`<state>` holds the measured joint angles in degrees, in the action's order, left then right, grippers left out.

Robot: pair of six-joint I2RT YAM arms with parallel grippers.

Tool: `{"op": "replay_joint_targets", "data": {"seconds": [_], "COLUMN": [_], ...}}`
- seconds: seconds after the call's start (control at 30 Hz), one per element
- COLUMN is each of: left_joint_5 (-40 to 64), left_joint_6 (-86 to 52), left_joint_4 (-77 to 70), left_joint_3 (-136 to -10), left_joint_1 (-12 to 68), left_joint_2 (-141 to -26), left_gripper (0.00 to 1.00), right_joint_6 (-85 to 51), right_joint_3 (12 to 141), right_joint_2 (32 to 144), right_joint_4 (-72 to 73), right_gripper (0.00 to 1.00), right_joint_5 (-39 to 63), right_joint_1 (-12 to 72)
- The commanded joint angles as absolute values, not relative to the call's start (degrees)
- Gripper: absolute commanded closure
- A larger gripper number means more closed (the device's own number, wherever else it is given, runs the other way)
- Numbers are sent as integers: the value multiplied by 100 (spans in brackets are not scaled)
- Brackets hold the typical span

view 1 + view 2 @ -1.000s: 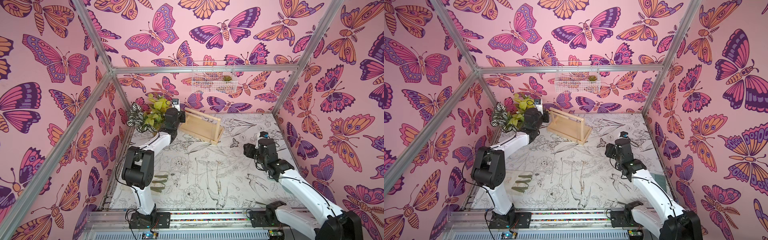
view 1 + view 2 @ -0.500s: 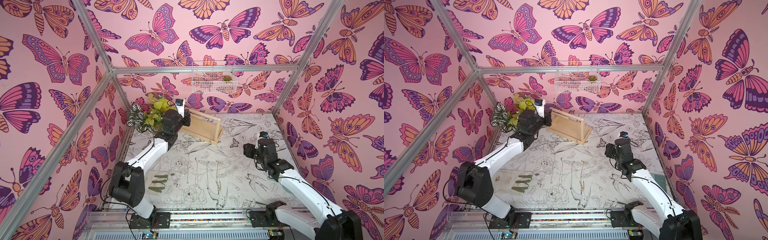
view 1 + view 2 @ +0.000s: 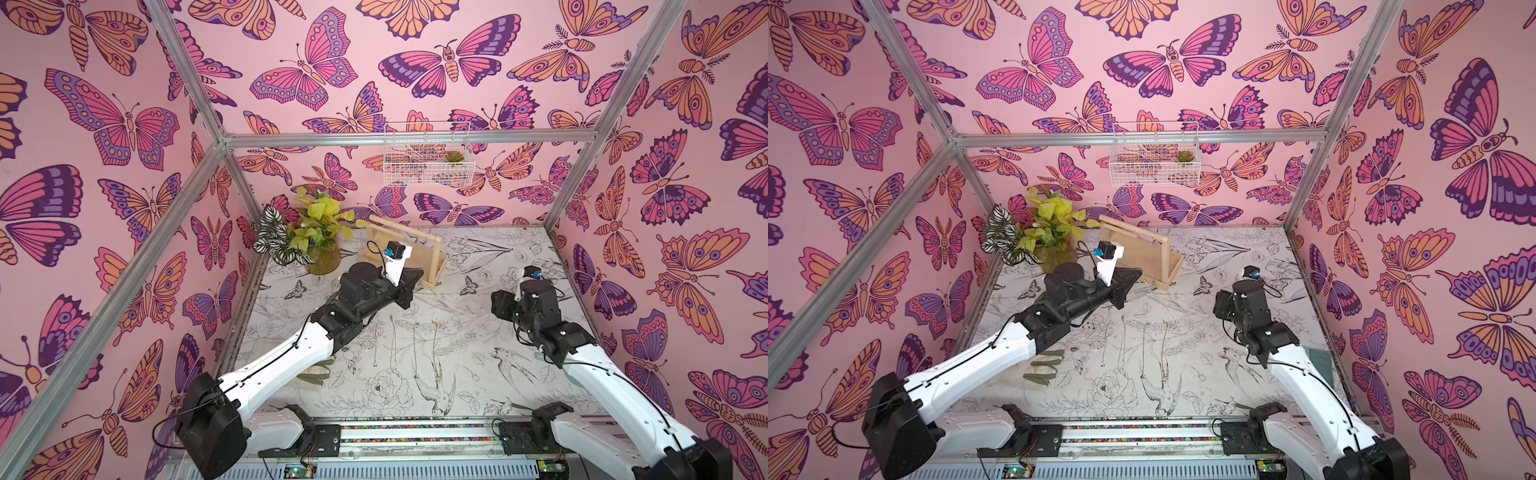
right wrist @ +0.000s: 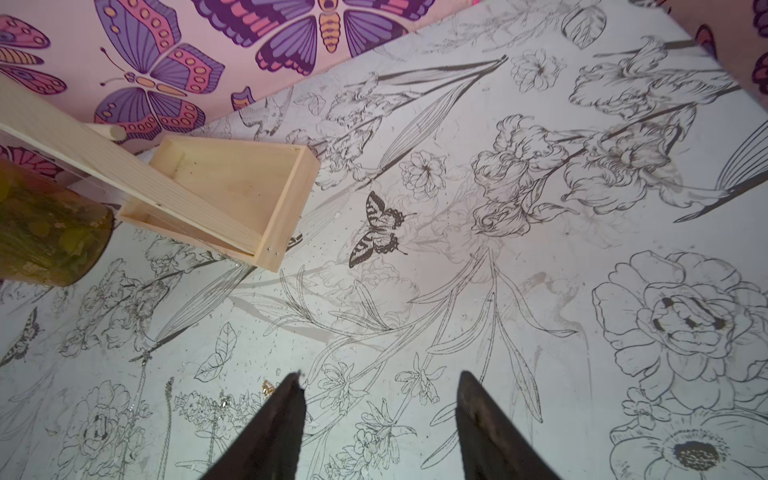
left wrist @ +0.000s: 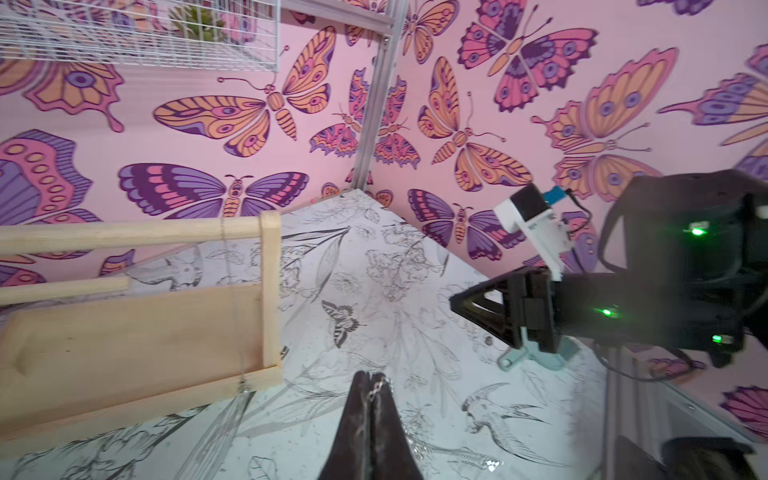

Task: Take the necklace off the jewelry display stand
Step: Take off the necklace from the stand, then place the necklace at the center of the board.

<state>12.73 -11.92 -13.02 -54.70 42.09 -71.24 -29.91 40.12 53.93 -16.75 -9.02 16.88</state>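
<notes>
The pale wooden jewelry display stand (image 3: 405,249) stands at the back of the table, by the plant. My left gripper (image 5: 369,380) is shut on a thin silver necklace (image 5: 379,385); its chain sticks out at the tips and trails down beside the fingers. In both top views this gripper (image 3: 417,276) hovers just in front of the stand's right end. Another thin chain (image 5: 230,291) hangs from the crossbar down to the base board. My right gripper (image 4: 380,382) is open and holds nothing, off to the right above the table.
Several necklaces (image 3: 415,353) lie stretched out on the flower-print table between the arms. A potted plant (image 3: 316,241) stands left of the stand. A white wire basket (image 3: 428,166) hangs on the back wall. Green leaf-like pieces (image 3: 1046,365) lie under the left arm.
My left arm has swung from the stand's left end to the right and forward, to the front of its right end, still shut. The right arm has not moved.
</notes>
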Motion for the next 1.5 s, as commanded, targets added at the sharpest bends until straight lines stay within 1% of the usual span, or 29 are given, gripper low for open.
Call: {"op": "replay_joint_targets", "data": {"seconds": [0.0, 0.2, 0.27, 0.47, 0.67, 0.9, 1.1, 1.47], "left_joint_5": [1753, 1606, 1503, 1140, 1033, 1137, 1184, 1164], "left_joint_6": [-1513, -1513, -1516, -1504, -1627, -1551, -1394, -1396], "left_joint_4": [-1192, -1204, -1200, -1213, -1230, -1614, -1669, -1657], "left_joint_3": [-5268, -5108, -5076, -5010, -4957, -4902, -5151, -5280], "left_joint_1": [4564, 5330, 5531, 6036, 6394, 6504, 6504, 6508], "left_joint_2": [-7127, -7236, -7462, -7547, -7777, -8481, -9082, -8916], "left_gripper": [100, 100, 100, 100, 100, 100, 100, 100], "right_joint_6": [-2898, -2944, -2950, -2926, -2891, -2919, -2887, -2780], "right_joint_3": [4025, 3846, 3831, 3814, 3897, 3834, 3753, 3575], "right_joint_2": [5155, 4825, 4778, 4626, 4320, 4266, 4263, 4323], "right_joint_4": [-1986, -2119, -2178, -2306, -2540, -2544, -2496, -2365], "right_gripper": [39, 39, 39, 39, 39, 39, 39, 39], "right_joint_5": [-1149, -1225, -1203, -1228, -1511, -1478, -1474, -1529], "right_joint_1": [1648, 1636, 1638, 1640, 1636, 1638, 1635, 1635]}}
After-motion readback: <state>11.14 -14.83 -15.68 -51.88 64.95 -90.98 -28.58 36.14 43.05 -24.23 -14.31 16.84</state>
